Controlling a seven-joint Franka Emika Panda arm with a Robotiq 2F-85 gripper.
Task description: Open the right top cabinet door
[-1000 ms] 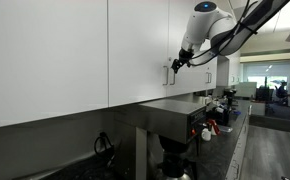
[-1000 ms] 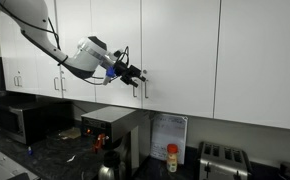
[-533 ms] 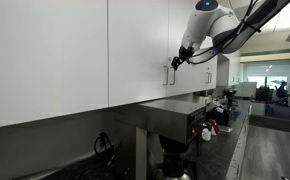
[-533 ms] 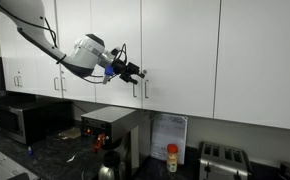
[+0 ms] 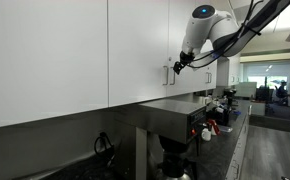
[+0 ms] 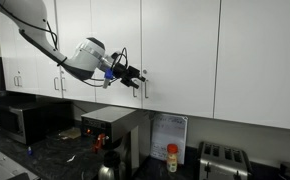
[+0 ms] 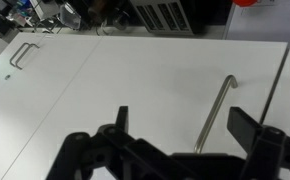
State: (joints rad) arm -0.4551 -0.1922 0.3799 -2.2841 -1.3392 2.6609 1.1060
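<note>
The right top cabinet door (image 6: 180, 55) is a plain white panel and looks closed; it also shows in an exterior view (image 5: 140, 50) and fills the wrist view (image 7: 145, 80). Its slim silver bar handle (image 6: 146, 90) sits low near its left edge. My gripper (image 6: 139, 78) is at handle height right in front of it, also seen in an exterior view (image 5: 173, 68). In the wrist view, which stands upside down, my gripper (image 7: 185, 115) is open. The handle (image 7: 215, 110) runs between the two fingers, close to one finger (image 7: 247, 128). I cannot tell if it touches.
The matching white door (image 6: 117, 45) with its own handle (image 6: 135, 88) adjoins at the seam. Below are a dark counter with a coffee machine (image 6: 103, 125), a toaster (image 6: 220, 160), a bottle (image 6: 171, 157) and a microwave (image 6: 20, 120). My arm (image 6: 45, 35) reaches in along the cabinet fronts.
The arm has shifted only slightly near the handle. The gripper stays open and the door has not moved.
</note>
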